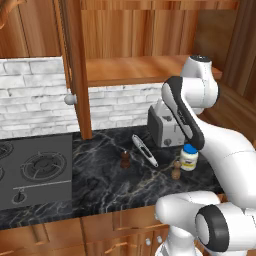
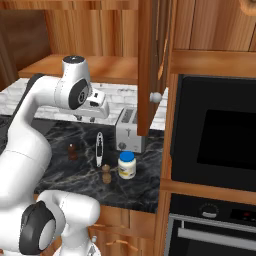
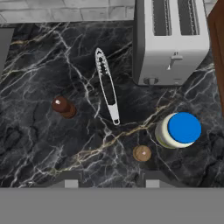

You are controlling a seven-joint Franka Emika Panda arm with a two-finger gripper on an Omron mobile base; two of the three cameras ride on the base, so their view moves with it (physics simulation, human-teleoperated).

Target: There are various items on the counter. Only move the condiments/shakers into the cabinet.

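Hand (image 3: pixel 108 181) hovers open, empty, above the desk (image 3: pixel 39 144); light shaker (image 3: pixel 141 153) just ahead, jar (image 3: pixel 178 130) ahead-right, dark shaker (image 3: pixel 64 106) ahead-left.

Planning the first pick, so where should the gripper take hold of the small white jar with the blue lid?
Probably from straight above, fingers closing across the round sides of the small white jar with the blue lid. It stands upright on the black marble-look counter, with free space around it; the light brown wooden shaker stands apart.

No readable text anywhere. The jar (image 2: pixel 127 165) label is partly yellow and unreadable at this resolution; the toaster (image 3: pixel 171 39) front carries no legible marking.
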